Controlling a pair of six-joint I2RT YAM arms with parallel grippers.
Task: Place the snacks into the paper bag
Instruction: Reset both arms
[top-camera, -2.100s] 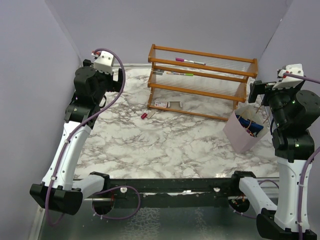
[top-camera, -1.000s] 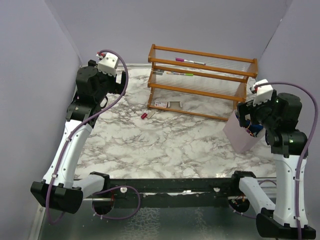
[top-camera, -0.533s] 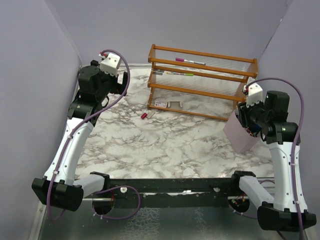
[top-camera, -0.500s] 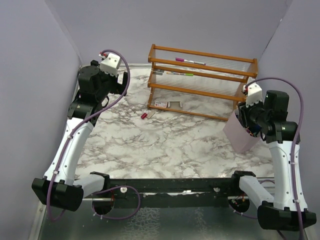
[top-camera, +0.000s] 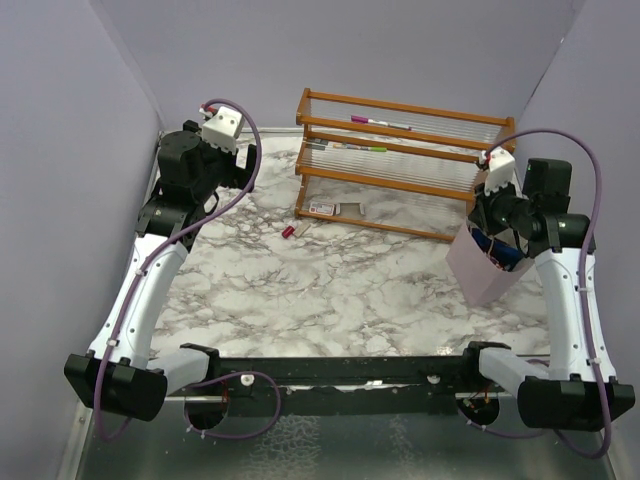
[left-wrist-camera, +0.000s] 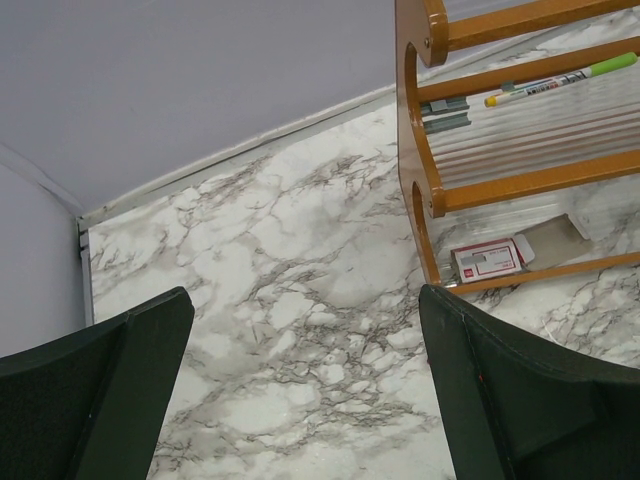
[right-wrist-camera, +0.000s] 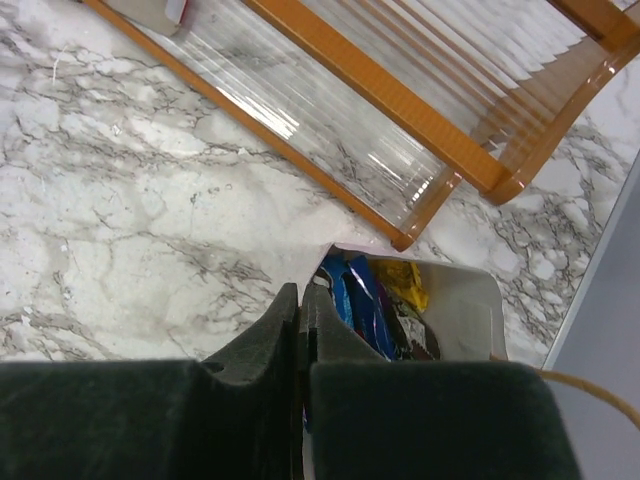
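The pale pinkish paper bag (top-camera: 484, 272) stands at the right, beside the rack's end. In the right wrist view its open top (right-wrist-camera: 470, 300) shows several snacks inside, among them blue wrappers (right-wrist-camera: 360, 300) and a yellow one (right-wrist-camera: 405, 280). My right gripper (right-wrist-camera: 301, 290) is shut at the bag's left rim, one finger outside the wall and one inside, the paper edge pinched between them. From above, the same right gripper (top-camera: 482, 226) sits over the bag's mouth. My left gripper (left-wrist-camera: 305, 293) is open and empty, held high over the far-left of the table (top-camera: 243, 166).
A wooden rack (top-camera: 400, 165) with clear shelves stands at the back, pens on its shelves (left-wrist-camera: 560, 80). A red-white card (top-camera: 322, 209) lies under its left end, and a tiny red piece (top-camera: 288, 231) lies on the marble in front. Grey walls close both sides.
My right arm swung in and down to the bag's rim, and its gripper went from open to shut there. The left arm barely moved.
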